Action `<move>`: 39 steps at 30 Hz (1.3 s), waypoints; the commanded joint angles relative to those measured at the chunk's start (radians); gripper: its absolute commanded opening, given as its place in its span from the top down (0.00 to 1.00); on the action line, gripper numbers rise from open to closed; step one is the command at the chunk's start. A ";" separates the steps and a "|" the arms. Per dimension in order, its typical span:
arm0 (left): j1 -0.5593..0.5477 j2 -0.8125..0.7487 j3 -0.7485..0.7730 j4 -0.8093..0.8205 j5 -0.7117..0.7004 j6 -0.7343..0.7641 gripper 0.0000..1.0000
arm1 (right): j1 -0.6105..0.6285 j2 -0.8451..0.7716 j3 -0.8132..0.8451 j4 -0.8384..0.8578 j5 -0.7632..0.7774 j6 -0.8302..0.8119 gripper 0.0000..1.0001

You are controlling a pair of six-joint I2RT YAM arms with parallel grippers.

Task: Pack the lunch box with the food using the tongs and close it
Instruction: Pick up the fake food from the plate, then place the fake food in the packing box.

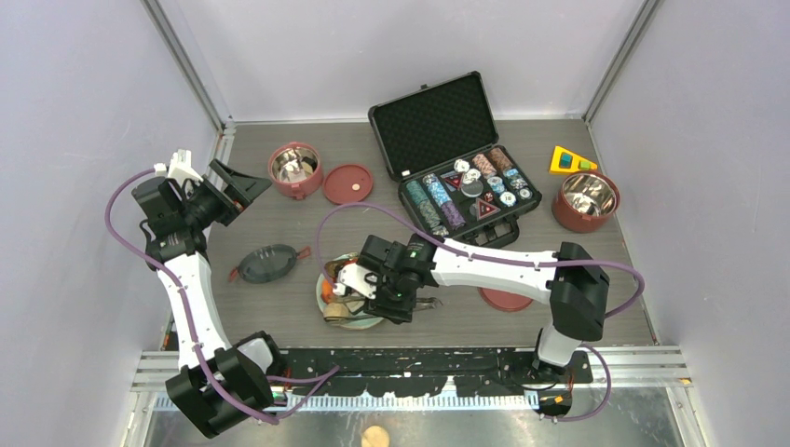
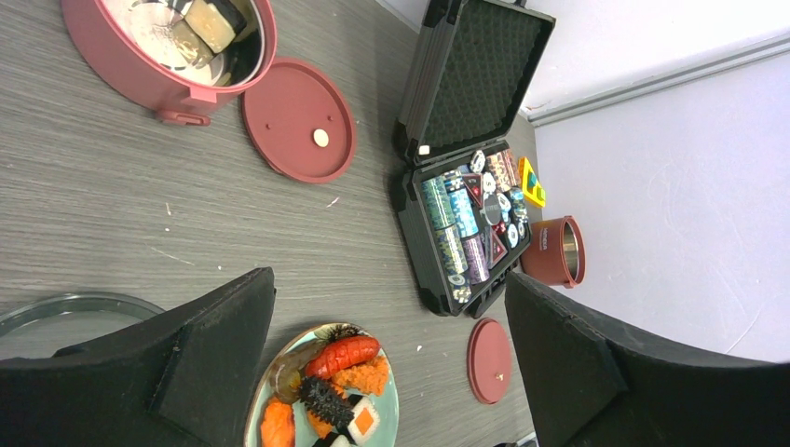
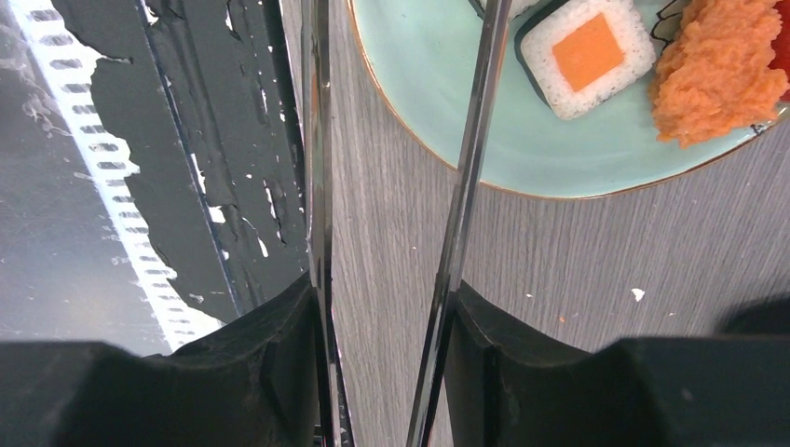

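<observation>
Left arm: reared up along the table's left side, wrist turned toward the centre.
Left fingers: the left gripper (image 1: 244, 186) is spread wide, with nothing between its pads.
Right arm: reaches left from its base, with the wrist low over the pale green plate (image 3: 438, 112).
Right fingers: the right gripper (image 3: 382, 326) is closing on the tongs (image 3: 463, 214). The tong arms are apart; one crosses the plate rim beside a sushi roll (image 3: 585, 54).
Lunch box tiers: two. The left tier (image 1: 295, 169) holds pale pieces, and the right tier (image 1: 585, 200) sits beside the poker chip case (image 1: 447, 140).
Red inner lids: two, the back lid (image 1: 347, 183) and the near lid (image 1: 505, 299).
Dark top lid (image 1: 265, 264): one, left of the plate.
Plate food: several pieces, among them a sausage (image 2: 343, 355) and a shrimp-like bit (image 3: 713, 79).
</observation>
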 commanded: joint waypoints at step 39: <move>0.009 0.002 0.002 0.044 0.035 -0.010 0.05 | -0.358 0.096 0.528 0.065 -0.012 0.122 0.99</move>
